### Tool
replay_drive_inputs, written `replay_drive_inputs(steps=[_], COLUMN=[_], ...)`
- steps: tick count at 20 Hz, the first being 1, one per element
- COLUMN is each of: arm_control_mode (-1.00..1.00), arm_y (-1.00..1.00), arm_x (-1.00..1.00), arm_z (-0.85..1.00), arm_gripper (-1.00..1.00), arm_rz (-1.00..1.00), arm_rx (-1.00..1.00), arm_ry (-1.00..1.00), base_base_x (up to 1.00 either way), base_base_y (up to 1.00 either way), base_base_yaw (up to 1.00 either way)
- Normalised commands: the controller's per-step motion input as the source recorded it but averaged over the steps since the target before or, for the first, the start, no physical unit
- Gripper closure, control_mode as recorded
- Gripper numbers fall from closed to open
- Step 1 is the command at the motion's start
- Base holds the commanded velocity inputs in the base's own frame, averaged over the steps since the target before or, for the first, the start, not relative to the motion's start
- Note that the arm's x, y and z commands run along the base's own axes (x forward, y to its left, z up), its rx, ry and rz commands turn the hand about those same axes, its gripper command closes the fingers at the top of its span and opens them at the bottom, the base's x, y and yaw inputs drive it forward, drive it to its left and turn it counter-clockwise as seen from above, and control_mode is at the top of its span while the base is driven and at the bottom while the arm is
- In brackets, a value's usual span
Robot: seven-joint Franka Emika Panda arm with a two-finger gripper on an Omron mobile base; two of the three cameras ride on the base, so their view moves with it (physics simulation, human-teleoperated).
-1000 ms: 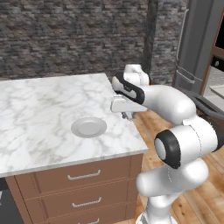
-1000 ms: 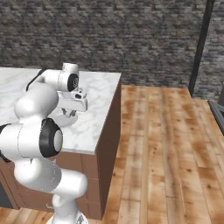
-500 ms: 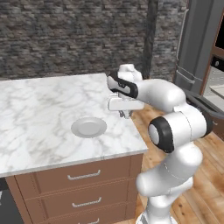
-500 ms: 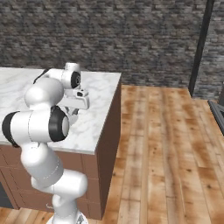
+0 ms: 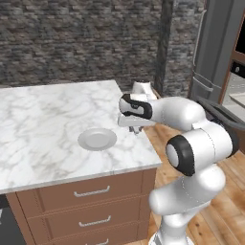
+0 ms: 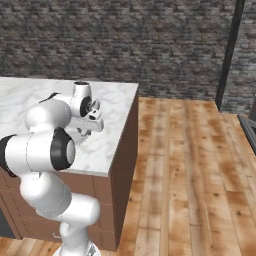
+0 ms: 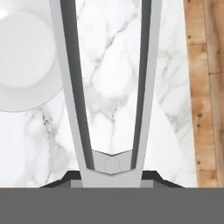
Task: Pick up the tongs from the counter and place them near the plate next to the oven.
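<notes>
Above the desk (image 5: 43, 124), at the plate's (image 5: 97, 139) three o'clock, the bent arm's tool (image 5: 135, 128) clamps the tongs (image 7: 109, 87).

tongs (image 7: 74, 87): tips cut off at top | plate (image 7: 26, 65): partly cropped

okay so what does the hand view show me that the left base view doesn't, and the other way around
Hand view alone: the tongs held at their joined end in the shut gripper, their two arms spreading away over the marble, one arm crossing in front of the plate's edge; a strip of wood floor lies along one side.

Left base view alone: the whole arm reaching over the counter corner, the drawers beneath, the brick wall behind.

Both: the light-grey plate on the white marble top.
</notes>
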Motion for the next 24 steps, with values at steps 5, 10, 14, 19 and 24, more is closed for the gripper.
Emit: replay_drive_inputs(steps=[5,10,14,19,24], arm_control_mode=[-1.00,-1.00,-1.00,-1.00,-1.00], arm_y=[0.06,0.18,0.07,0.00,0.00], arm_x=[0.54,0.51,0.15,0.00,0.00], arm_z=[-0.03,0.06,-0.34,-0.65,-0.56], arm_gripper=[1.00,1.00,1.00,1.00,1.00], arm_rz=[0.03,0.00,0.00,0.00,0.00], arm_rx=[0.03,-0.20,-0.07,0.00,0.00], arm_ry=[0.14,0.41,0.04,0.00,-0.01], base_base_x=[0.00,0.00,0.00,0.00,0.00], base_base_y=[0.00,0.00,0.00,0.00,0.00], base_base_yaw=[0.00,0.00,0.00,0.00,0.00])
